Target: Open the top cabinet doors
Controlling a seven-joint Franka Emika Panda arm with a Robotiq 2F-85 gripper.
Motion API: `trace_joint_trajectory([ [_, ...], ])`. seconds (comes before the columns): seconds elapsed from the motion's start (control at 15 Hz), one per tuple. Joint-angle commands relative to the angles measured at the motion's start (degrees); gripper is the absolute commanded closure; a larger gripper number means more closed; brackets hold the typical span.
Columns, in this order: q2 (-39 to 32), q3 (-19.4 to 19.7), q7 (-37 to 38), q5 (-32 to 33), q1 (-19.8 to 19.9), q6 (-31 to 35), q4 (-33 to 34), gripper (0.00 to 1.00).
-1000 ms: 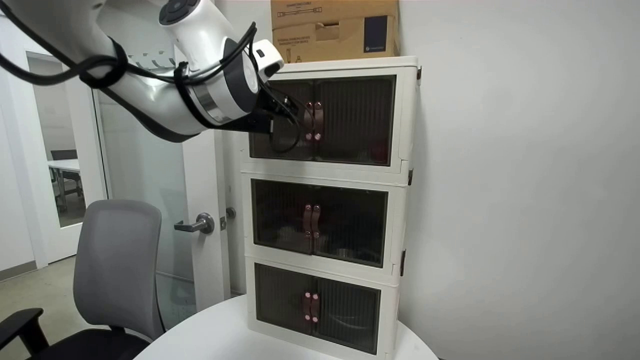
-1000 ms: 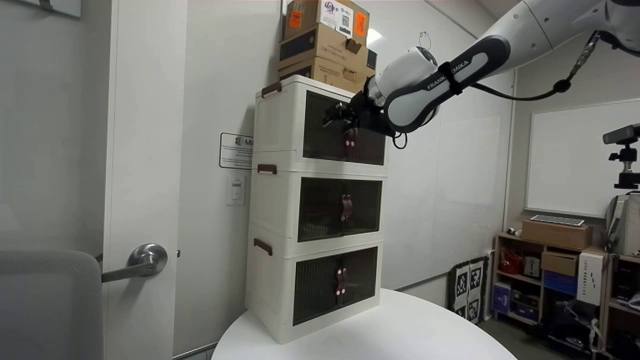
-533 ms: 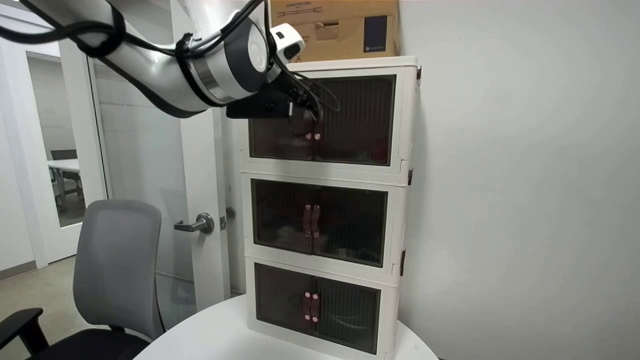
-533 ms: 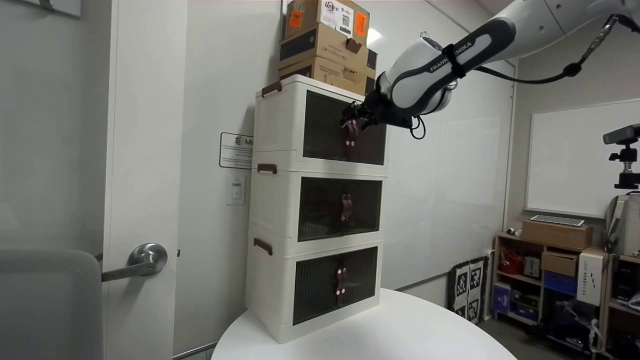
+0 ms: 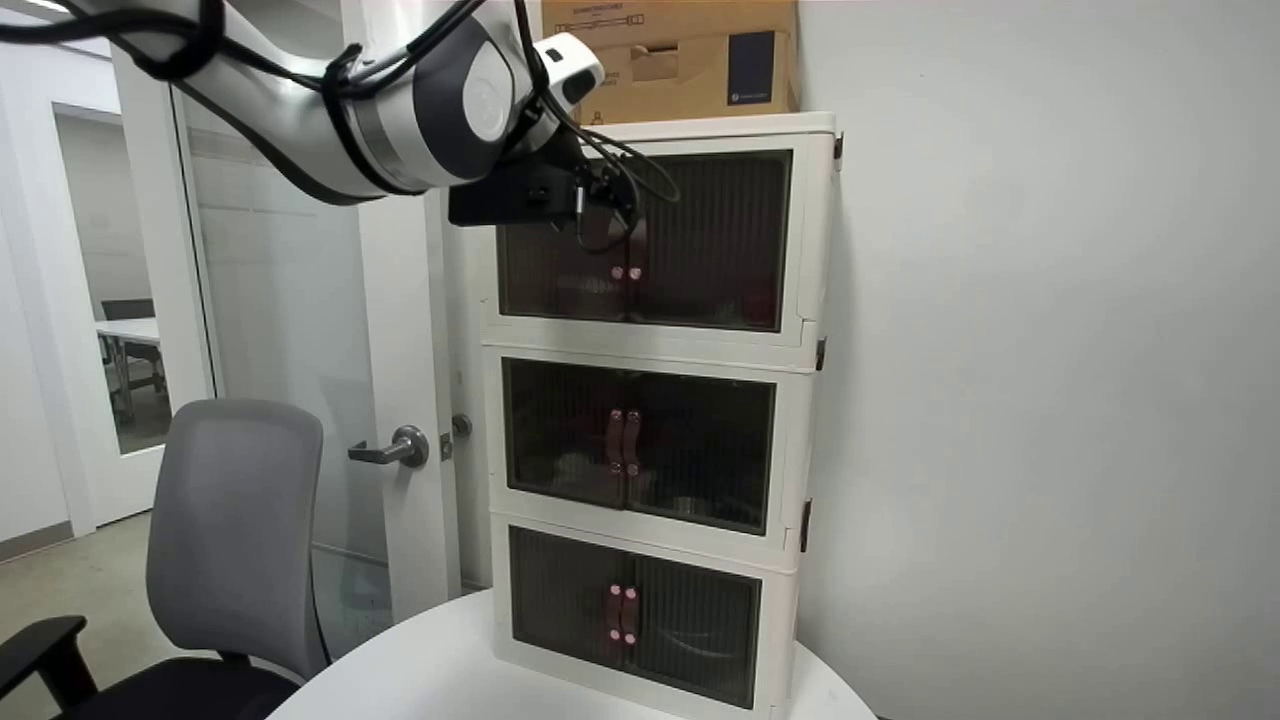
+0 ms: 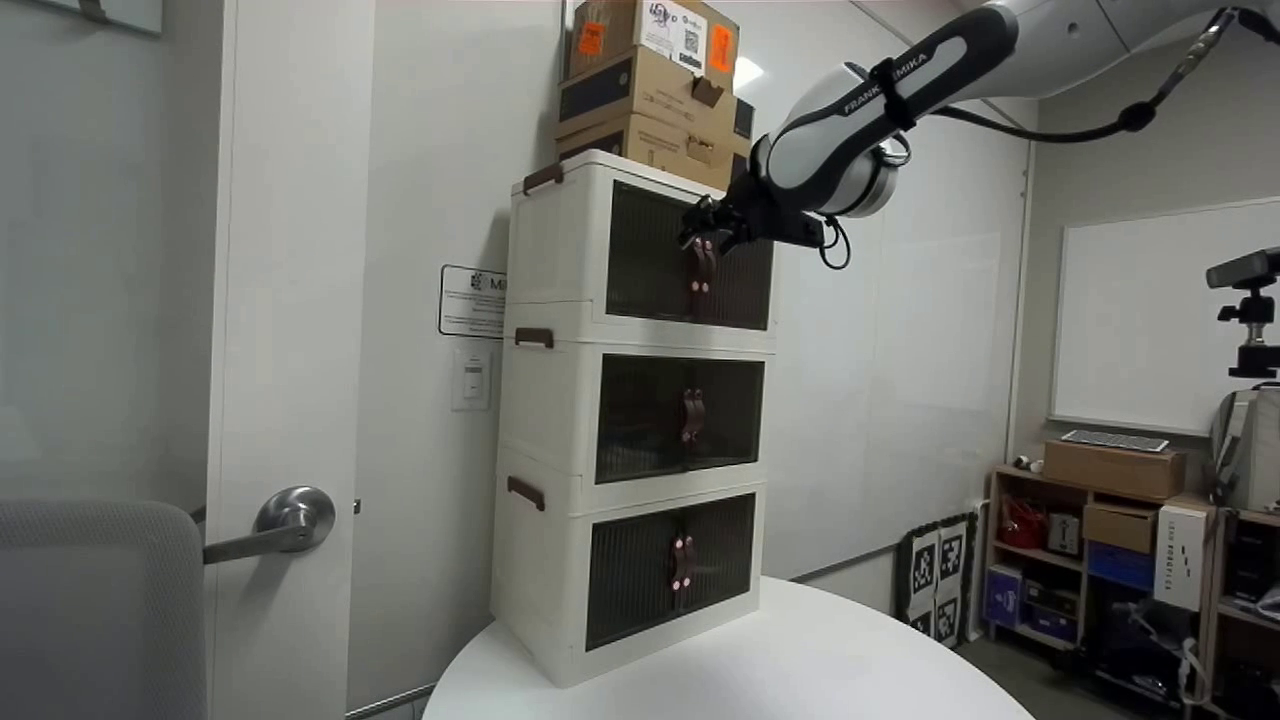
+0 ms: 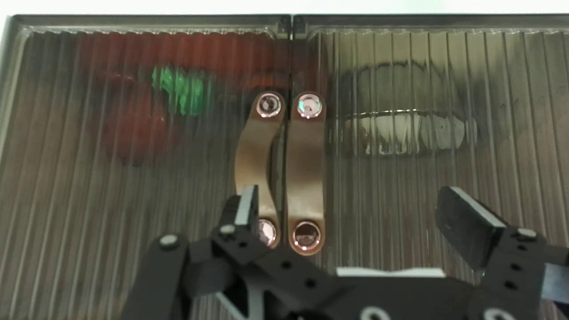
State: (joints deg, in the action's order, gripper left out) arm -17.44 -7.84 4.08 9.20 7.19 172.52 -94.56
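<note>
The top cabinet doors (image 5: 712,240) are shut dark ribbed-glass panels in a cream-white frame; they also show in an exterior view (image 6: 650,265) and in the wrist view (image 7: 178,200). Two curved brown strap handles stand side by side at their seam, a left strap (image 7: 254,155) and a right strap (image 7: 306,173). My gripper (image 7: 355,209) is open and empty in front of the doors. In the wrist view its left finger overlaps the left strap's lower end; contact cannot be told. The right finger is over the right panel. In an exterior view the gripper (image 6: 712,230) is by the straps' upper part.
Two lower cabinet tiers with shut dark doors, the middle doors (image 5: 700,450) and bottom doors (image 5: 695,630), stand below on a white round table (image 5: 430,670). Cardboard boxes (image 6: 650,90) sit on top of the cabinet. A grey chair (image 5: 235,530) stands beside the table.
Over the last second my gripper has moved rightward in both exterior views, to the handles. Over the last half second the arm has risen slightly. The doors have stayed shut.
</note>
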Motion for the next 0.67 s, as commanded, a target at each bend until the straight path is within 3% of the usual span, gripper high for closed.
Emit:
trace_joint_trajectory([
  [0.0, -0.82, 2.37, -3.98, -3.01, -2.41, 1.33, 0.43, 0.0],
  [0.07, -1.24, -0.22, -3.32, -1.29, 0.03, 1.51, 0.61, 0.0],
  [0.6, -4.55, -2.61, -6.12, -1.35, 1.55, 4.42, 2.09, 0.0],
])
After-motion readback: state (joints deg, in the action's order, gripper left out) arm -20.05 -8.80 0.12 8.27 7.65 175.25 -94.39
